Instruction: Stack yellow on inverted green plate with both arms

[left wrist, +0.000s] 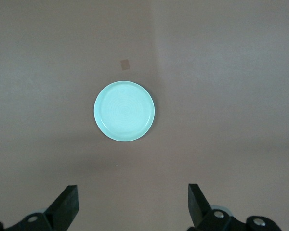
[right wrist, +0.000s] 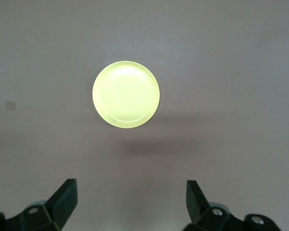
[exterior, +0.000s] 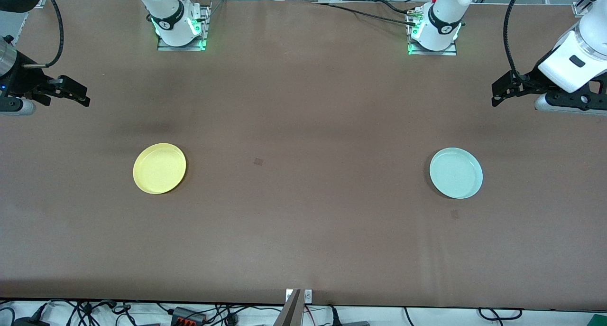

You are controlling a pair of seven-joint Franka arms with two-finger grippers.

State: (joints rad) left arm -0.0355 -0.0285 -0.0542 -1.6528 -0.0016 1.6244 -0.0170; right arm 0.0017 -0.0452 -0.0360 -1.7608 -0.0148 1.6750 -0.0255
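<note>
While both arms hung high at their ends of the brown table (exterior: 303,103), the yellow plate (exterior: 159,168) lay rim-up toward the right arm's end and the green plate (exterior: 455,172) lay rim-up toward the left arm's end, well apart. The left gripper (left wrist: 132,207) and the right gripper (right wrist: 131,204) were spread wide, holding nothing

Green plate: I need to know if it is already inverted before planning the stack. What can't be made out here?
- Green plate: rim shows in the front view, its underside faces the table.
- Yellow plate: underside hidden likewise.
- Left gripper, right gripper: open; wrist views' bottom edges cut off the finger bases.
</note>
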